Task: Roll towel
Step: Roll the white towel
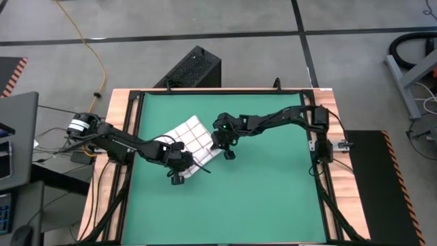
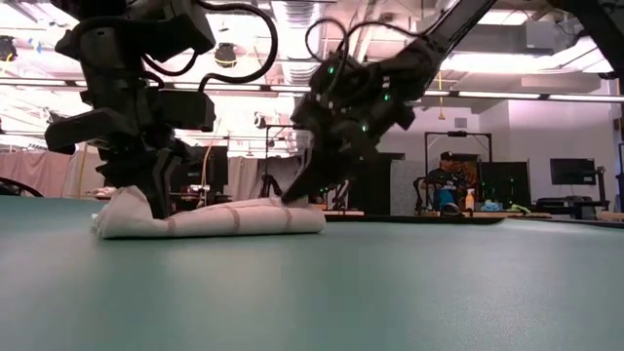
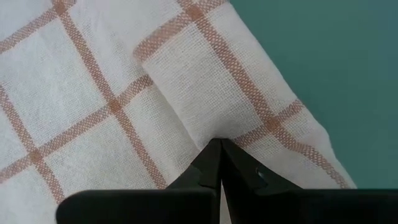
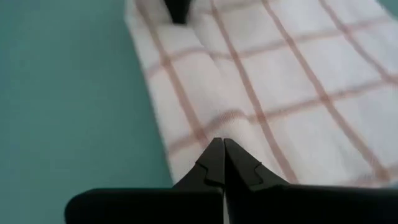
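The white towel with red check lines [image 1: 194,137] lies on the green mat [image 1: 273,198], left of its middle. In the low view the towel [image 2: 224,219] is a low, thick strip, bunched up at one end. My left gripper [image 1: 184,166] is shut at that bunched end and points steeply down; the left wrist view shows its tips [image 3: 217,144] at a fold of the towel [image 3: 93,81]. My right gripper [image 1: 222,152] is shut and slants down at the towel's other end [image 2: 297,207]. In the right wrist view its tips [image 4: 221,144] stand over the towel [image 4: 298,81]. My left gripper pinches a fold of the towel [image 3: 214,130] between its fingertips, from above, pointing steeply down. A crease runs from the tips across the cloth. That end [image 2: 122,210] stands bunched up a little; the other layers lie on the mat. My right gripper sets its shut fingertips [image 2: 292,198] on top of the towel near its end [image 4: 211,127], slanting down from the table's right. Whether any cloth is caught between the fingers I cannot tell. The towel lies flat on the mat there.
A black frame [image 1: 123,102] runs around the mat. A black box [image 1: 194,67] stands beyond the far edge, and cables [image 1: 75,130] lie at the left. The mat is bare to the right of the towel and toward the near edge [image 1: 225,212].
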